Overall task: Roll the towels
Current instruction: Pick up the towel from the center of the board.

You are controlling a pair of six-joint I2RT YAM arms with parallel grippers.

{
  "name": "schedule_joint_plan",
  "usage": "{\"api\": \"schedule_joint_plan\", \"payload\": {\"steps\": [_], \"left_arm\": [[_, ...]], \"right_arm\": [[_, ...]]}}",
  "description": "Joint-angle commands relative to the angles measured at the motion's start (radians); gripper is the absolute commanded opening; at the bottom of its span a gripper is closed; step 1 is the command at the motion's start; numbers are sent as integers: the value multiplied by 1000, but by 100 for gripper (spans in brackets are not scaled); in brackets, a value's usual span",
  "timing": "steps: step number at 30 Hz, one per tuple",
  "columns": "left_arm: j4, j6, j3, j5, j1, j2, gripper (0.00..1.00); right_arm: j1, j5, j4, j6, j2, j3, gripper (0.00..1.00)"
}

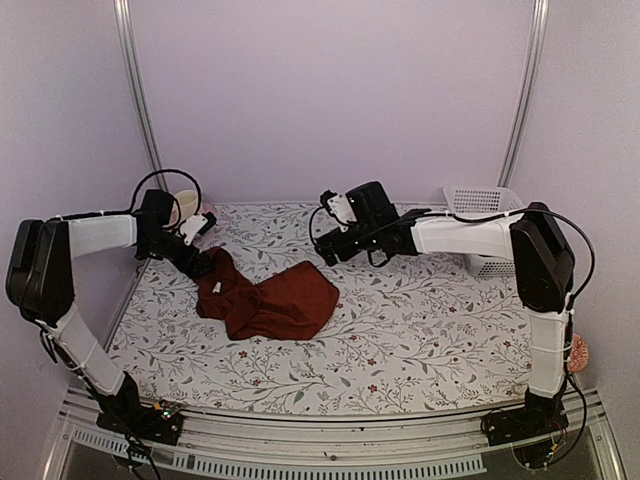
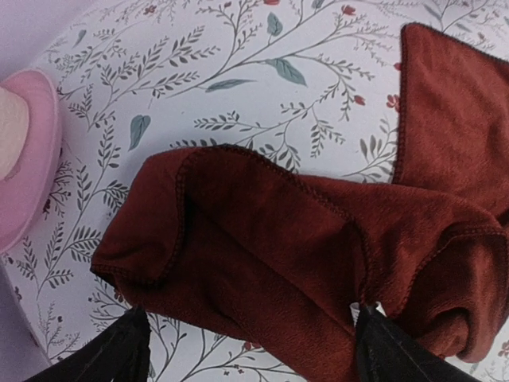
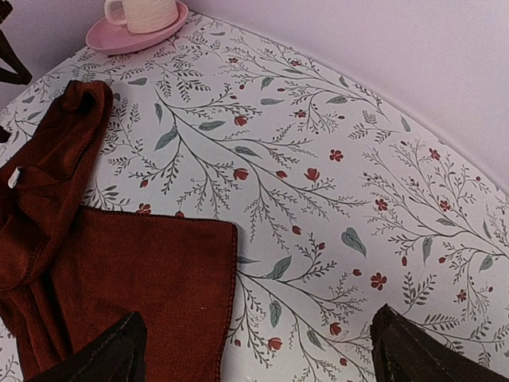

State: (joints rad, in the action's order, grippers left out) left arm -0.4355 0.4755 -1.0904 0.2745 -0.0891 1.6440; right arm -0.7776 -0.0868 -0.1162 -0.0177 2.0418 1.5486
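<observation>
The dark maroon towel point(image 1: 270, 300) lies crumpled on the floral covering, left of centre, bunched at its left end and flatter on the right. My left gripper point(image 1: 202, 264) is open and low at the bunched left end. In the left wrist view its jaws point(image 2: 250, 358) stand wide apart, with folds of the towel point(image 2: 278, 239) between them. My right gripper point(image 1: 330, 253) is open and empty, hovering just beyond the towel's far right corner point(image 3: 159, 263). That corner lies flat by the left fingertip point(image 3: 103, 358). The light-blue towel is out of view.
A pink saucer point(image 1: 195, 210) with a cream cup point(image 3: 147, 12) sits at the back left corner, close behind my left gripper; the saucer also shows in the left wrist view point(image 2: 32, 159). A white basket point(image 1: 485, 215) stands at the back right. Purple walls enclose the table.
</observation>
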Motion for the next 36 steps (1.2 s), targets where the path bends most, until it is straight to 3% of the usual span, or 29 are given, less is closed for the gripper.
{"api": "schedule_joint_plan", "payload": {"steps": [1,10,19,31,36], "left_arm": [[184,90,62,-136,3,-9,88],[344,66,68,-240,2,102,77],[337,38,34,-182,-2,171,74],[369,-12,6,-308,-22,282,63],[384,-24,18,-348,-24,288,47]], "right_arm": [[0,25,-82,12,66,98,99],[-1,41,-65,84,132,158,99],[-3,28,-53,108,211,228,99],[-3,43,-55,169,428,396,99],[-2,85,-62,224,504,456,95]]}}
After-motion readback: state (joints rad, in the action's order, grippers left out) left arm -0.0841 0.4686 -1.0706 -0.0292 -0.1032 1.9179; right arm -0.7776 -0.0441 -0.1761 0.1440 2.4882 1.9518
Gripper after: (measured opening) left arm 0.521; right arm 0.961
